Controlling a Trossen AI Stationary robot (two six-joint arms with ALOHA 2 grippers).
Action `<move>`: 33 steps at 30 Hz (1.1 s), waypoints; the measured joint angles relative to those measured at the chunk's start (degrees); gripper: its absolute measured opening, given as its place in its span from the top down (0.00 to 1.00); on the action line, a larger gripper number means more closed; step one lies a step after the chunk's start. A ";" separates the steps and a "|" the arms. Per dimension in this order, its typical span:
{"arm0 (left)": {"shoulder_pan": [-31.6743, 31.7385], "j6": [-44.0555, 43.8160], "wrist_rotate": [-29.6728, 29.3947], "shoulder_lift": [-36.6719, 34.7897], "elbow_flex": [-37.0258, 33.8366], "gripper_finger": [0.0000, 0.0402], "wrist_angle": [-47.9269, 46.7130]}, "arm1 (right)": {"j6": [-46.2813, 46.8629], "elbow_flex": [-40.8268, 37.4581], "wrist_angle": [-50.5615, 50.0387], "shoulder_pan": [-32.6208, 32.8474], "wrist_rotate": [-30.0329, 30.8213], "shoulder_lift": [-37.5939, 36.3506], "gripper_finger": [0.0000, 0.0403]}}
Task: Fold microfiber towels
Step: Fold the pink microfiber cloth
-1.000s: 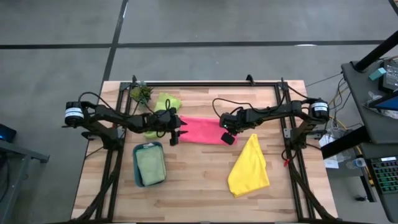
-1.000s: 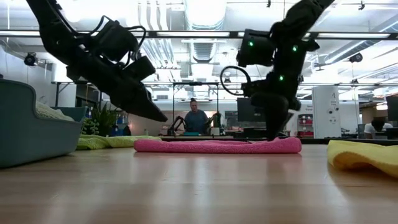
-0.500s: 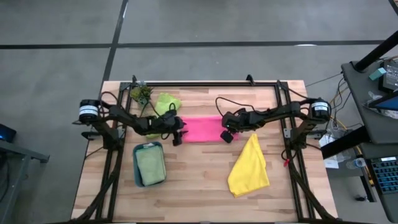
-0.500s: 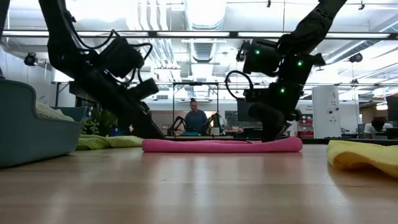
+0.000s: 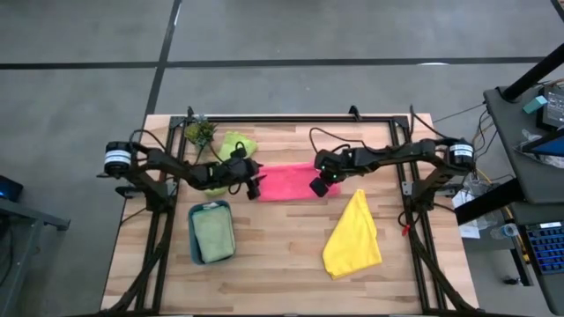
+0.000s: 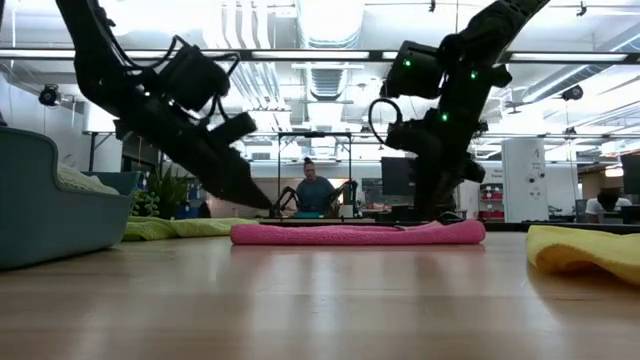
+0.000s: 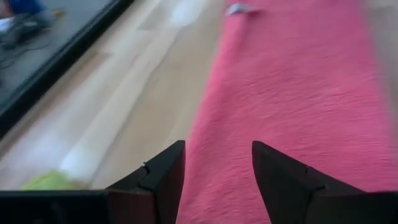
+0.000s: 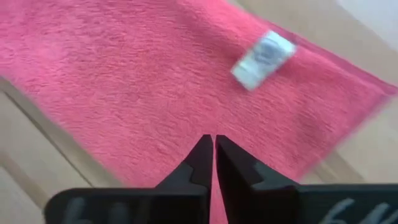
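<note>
A pale sage towel (image 5: 212, 236) is held in the teal tray (image 5: 195, 214), lower left. Over the pink towel (image 5: 286, 182), the left gripper (image 5: 256, 185) is parted and empty, the right gripper (image 5: 317, 186) closed and empty.

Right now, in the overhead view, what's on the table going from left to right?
Teal tray holding the pale sage towel → pink towel → yellow towel. The lime green towel, potted plant and both grippers overlap these, so I've left them out.
</note>
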 joint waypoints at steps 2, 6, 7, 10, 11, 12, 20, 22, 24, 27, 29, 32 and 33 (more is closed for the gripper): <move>0.00 0.00 3.90 -0.97 -0.02 0.57 0.04 | 1.29 -0.01 -1.74 -0.34 -0.16 -0.87 0.94; -0.04 -0.09 8.02 -1.44 -0.07 0.57 -0.11 | 4.21 -0.29 -4.91 -1.81 -2.16 -2.36 0.85; -0.04 -0.18 8.05 -1.44 -0.07 0.57 -0.24 | 4.47 -0.46 -5.42 -2.14 -2.19 -2.66 0.82; -0.04 -0.22 8.01 -1.44 -0.09 0.57 -0.55 | 5.57 -1.51 -5.43 -3.26 -1.83 -3.46 0.71; -0.04 -0.22 8.01 -1.44 -0.09 0.57 -0.54 | 6.11 -1.99 -5.36 -3.62 -1.20 -3.70 0.67; -0.04 -0.22 8.03 -1.40 -0.09 0.57 -0.50 | 6.76 -2.45 -5.39 -4.01 -0.24 -3.84 0.63; -0.04 -0.20 8.02 0.75 -0.20 0.57 -0.54 | 11.87 -6.42 -4.74 -6.27 6.40 -4.17 0.41; -0.04 -0.20 8.03 1.26 -0.20 0.57 -0.45 | 11.87 -7.09 -4.65 -6.27 5.89 -4.17 0.39; -0.04 -0.20 8.02 1.86 -0.17 0.57 -0.41 | 11.85 -7.68 -3.82 -6.27 4.67 -4.17 0.38; -0.04 -0.20 8.02 2.54 -0.17 0.57 -0.26 | 11.63 -8.19 -1.21 -6.27 2.87 -4.17 0.38; -0.04 -0.20 8.01 2.82 -0.17 0.57 -0.26 | 11.63 -8.28 -0.01 -6.25 2.75 -4.17 0.39; -0.04 -0.18 8.01 2.82 -0.17 0.57 -0.15 | 11.42 -8.44 1.77 -6.27 1.92 -4.17 0.40; -0.04 -0.18 8.01 2.82 -0.17 0.57 -0.16 | 11.39 -8.58 2.44 -6.27 1.74 -4.17 0.40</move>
